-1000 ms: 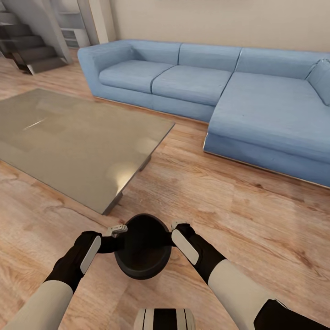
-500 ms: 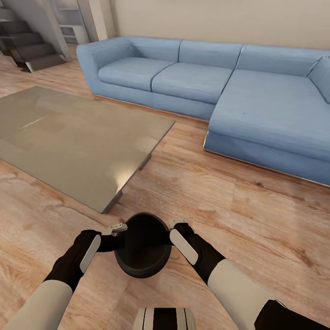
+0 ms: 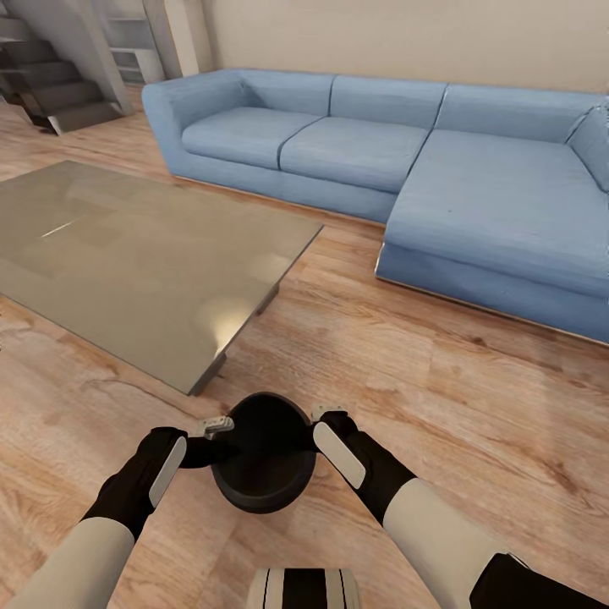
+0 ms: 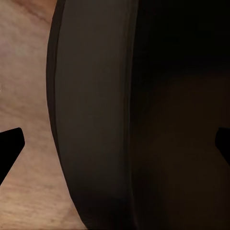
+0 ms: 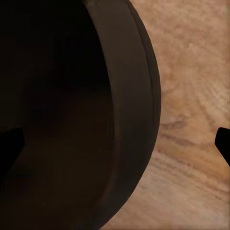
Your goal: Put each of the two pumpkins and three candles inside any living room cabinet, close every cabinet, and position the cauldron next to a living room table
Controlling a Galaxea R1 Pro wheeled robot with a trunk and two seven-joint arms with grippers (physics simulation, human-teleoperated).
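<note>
Black and matte, the cauldron [image 3: 264, 463] hangs between the two grippers in the head view, low and central above the light wood plank floor [image 3: 474, 397], mouth up and with nothing visible inside it. The left gripper [image 3: 222, 440] meets the rim on the robot's left and the right gripper [image 3: 315, 427] meets it on the robot's right, so both arms are equally near and the pot is carried two-handed. The coffee table [image 3: 144, 254] lies ahead and to the left, its nearest corner just beyond the cauldron; the coming set-down turns on that short forward-left offset. A blue corner sofa [image 3: 406, 169] stands well apart behind. Left wrist view: the cauldron's rim band [image 4: 91, 120] and dark interior [image 4: 182, 124] run between two dark fingertips [image 4: 9, 143], which straddle the wall, one outside and one inside; whether they press on it cannot be told. Right wrist view: the same arrangement, rim [image 5: 132, 110] over floor planks [image 5: 191, 96], a fingertip [image 5: 223, 141] outside the wall, grip contact again undecidable. Judged stage: holding the cauldron near the table, not yet placing it.
</note>
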